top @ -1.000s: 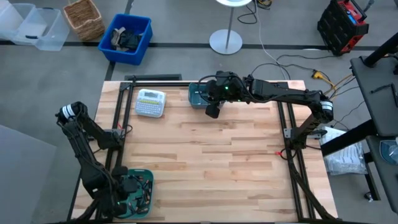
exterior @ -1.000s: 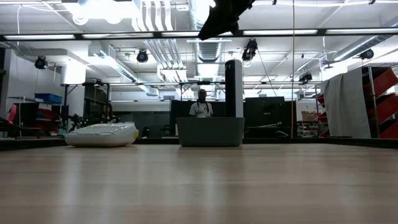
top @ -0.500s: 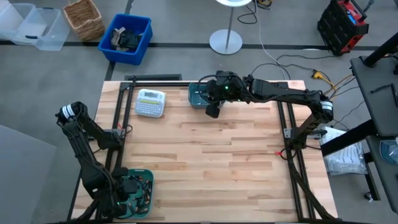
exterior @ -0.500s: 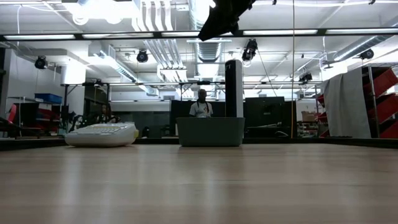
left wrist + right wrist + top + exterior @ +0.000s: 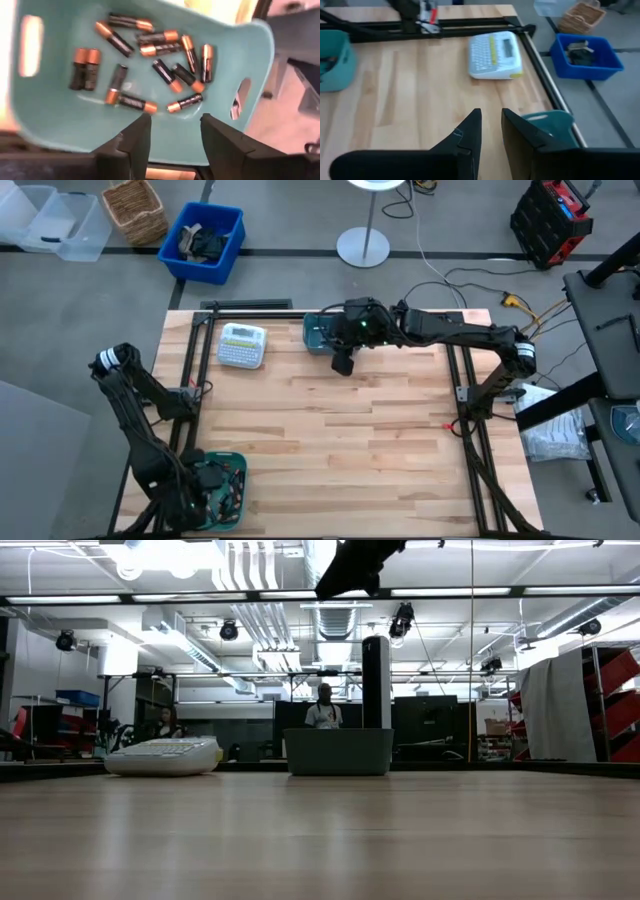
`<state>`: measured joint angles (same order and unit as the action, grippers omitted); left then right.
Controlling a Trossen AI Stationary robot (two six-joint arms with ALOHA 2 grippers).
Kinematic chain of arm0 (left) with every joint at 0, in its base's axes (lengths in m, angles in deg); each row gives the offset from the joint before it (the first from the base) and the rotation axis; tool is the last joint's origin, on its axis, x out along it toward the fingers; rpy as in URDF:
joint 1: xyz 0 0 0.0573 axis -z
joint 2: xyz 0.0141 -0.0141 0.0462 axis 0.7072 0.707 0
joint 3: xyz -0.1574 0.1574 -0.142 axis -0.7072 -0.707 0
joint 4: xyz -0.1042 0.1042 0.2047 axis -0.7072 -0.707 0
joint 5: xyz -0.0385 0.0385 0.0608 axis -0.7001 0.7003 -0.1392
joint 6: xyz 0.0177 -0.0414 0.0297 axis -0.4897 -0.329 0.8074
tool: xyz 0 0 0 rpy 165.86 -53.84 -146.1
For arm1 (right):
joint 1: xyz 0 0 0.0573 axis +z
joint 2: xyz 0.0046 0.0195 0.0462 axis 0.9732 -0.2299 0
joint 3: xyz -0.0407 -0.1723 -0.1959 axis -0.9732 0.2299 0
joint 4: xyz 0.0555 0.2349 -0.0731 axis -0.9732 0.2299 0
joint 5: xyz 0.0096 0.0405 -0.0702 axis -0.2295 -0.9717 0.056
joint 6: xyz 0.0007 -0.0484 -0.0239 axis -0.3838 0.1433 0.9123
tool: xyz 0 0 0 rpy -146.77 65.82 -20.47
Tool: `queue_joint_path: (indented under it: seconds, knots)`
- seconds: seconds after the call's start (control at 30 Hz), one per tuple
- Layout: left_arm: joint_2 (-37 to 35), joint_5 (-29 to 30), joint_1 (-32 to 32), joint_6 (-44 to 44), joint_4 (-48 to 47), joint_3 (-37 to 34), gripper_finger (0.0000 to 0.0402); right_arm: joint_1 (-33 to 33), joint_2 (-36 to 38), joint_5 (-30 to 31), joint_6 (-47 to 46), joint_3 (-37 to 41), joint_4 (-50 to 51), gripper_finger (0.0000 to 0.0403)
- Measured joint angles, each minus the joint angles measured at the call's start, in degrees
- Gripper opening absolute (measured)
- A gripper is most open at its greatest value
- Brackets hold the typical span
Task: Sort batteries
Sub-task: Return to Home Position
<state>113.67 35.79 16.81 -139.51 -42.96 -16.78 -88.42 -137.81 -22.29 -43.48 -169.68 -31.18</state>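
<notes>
Several batteries (image 5: 150, 55), dark with copper ends, lie loose on the floor of a teal bin (image 5: 60, 130) at the table's near left corner (image 5: 222, 488). My left gripper (image 5: 172, 131) hangs open just above this bin's left wall, with nothing between its fingers. A second teal bin (image 5: 318, 332) stands at the far edge; what is inside it does not show. My right gripper (image 5: 491, 125) hovers high over the wood just near of this bin (image 5: 550, 124). Its fingers stand a narrow gap apart, and I see nothing in that gap.
A white label-maker (image 5: 242, 345) lies at the far left of the table, left of the far bin (image 5: 338, 751). Black frame rails (image 5: 190, 380) run along the left and right sides. The middle and near right of the wooden top (image 5: 350, 450) are bare. A person (image 5: 324, 710) stands far behind.
My right gripper has shifted a little toward the table's near edge, away from the far bin. My left gripper has kept still over its bin.
</notes>
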Motion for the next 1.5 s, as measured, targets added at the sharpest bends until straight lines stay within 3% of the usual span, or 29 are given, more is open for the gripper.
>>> queue_joint_path:
  seconds: [0.13,0.2,0.37,0.43,0.5,0.57,0.67,0.77,0.93,1.2,1.37,1.5]
  knots:
    - [0.0,2.9,-2.8,-1.4,-9.2,7.2,0.0155,3.0,1.1,-0.3,0.1,0.0,0.0,0.0058]
    - [0.0,7.8,-5.0,-1.1,-13.6,12.1,0.0155,4.8,2.0,-0.5,1.1,0.0,-0.1,0.0054]
    - [-0.1,32.5,-13.1,6.0,-20.9,24.8,0.0154,9.3,6.2,-3.4,3.9,3.7,-6.5,0.0046]
    - [-0.1,40.9,-18.4,13.7,-19.3,28.9,0.0153,10.9,9.2,-6.8,4.8,7.2,-12.8,0.0042]
    - [-0.1,45.6,-24.6,24.6,-13.4,31.6,0.0153,12.4,12.7,-8.2,6.2,11.6,-18.4,0.0038]
    - [-0.1,45.5,-31.0,37.6,-2.8,32.7,0.0153,13.7,16.5,-8.3,7.1,16.3,-23.2,0.0033]
    - [0.5,38.9,-38.5,56.5,16.3,32.2,0.0153,15.1,23.1,-8.3,7.9,23.1,-28.5,0.0027]
    - [1.4,36.2,-42.0,67.0,26.5,31.8,0.0153,15.3,31.7,-8.3,7.6,28.9,-31.1,0.0018]
    - [2.4,36.7,-43.6,66.7,25.4,31.7,0.0153,14.3,44.8,-6.1,1.9,36.4,-29.5,0.0011]
    - [7.3,45.7,-43.6,65.5,25.6,32.2,0.0153,14.5,58.3,-2.1,-12.3,39.1,-24.0,0.0013]
    - [10.2,48.6,-43.6,64.4,32.1,32.4,0.0153,14.5,64.8,-5.9,-1.9,40.6,-22.1,0.0013]
    - [9.0,49.2,-44.3,67.2,32.9,33.3,0.0153,14.3,69.0,-1.9,0.8,43.0,-22.9,0.0013]
